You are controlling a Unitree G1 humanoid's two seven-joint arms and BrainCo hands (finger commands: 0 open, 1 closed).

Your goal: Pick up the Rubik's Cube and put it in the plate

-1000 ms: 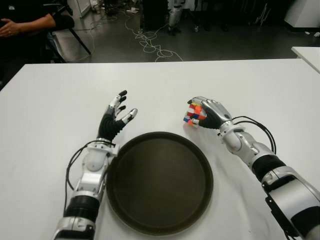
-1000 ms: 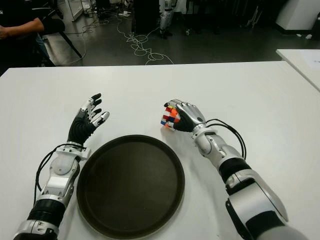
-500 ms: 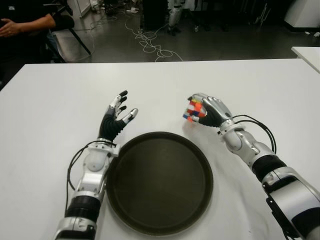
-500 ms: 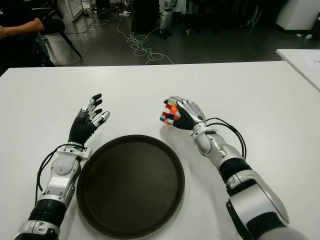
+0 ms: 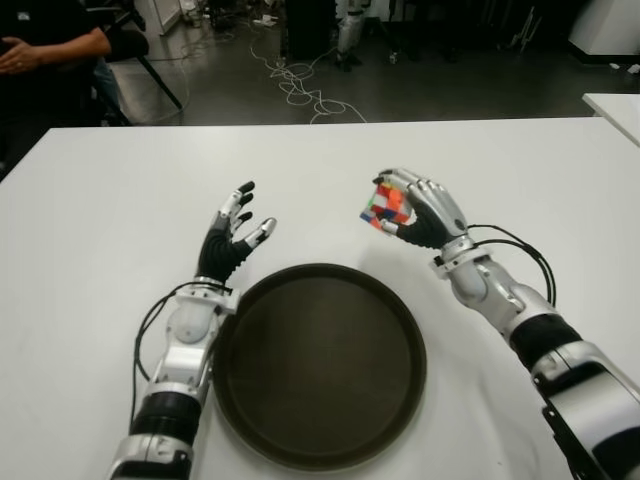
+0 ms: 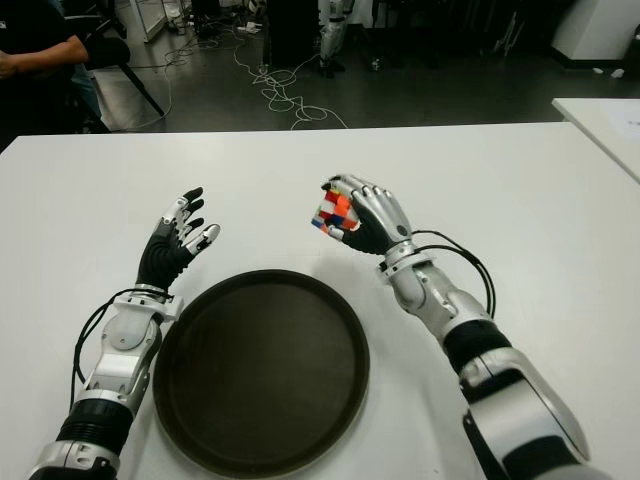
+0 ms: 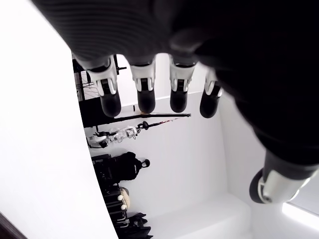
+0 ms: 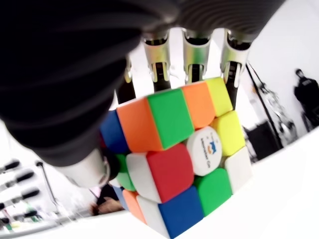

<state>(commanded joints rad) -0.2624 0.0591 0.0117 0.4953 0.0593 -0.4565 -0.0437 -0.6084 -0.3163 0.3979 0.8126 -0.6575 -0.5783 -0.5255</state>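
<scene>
My right hand (image 5: 413,208) is shut on the Rubik's Cube (image 5: 383,207), holding it lifted above the white table, just beyond the far right rim of the plate. In the right wrist view the multicoloured cube (image 8: 177,154) fills the palm with the fingers (image 8: 193,52) curled over its top. The round dark plate (image 5: 318,362) lies on the table near me, between both arms. My left hand (image 5: 236,230) is open with fingers spread, raised at the plate's far left edge and holding nothing.
The white table (image 5: 120,200) stretches around the plate. A second white table corner (image 5: 615,108) shows at the far right. A seated person (image 5: 50,45) is at the back left, with cables (image 5: 300,85) on the floor beyond the table.
My right hand has lifted the cube up off the table and tilted it, moving slightly away from me. The left hand has stayed where it was.
</scene>
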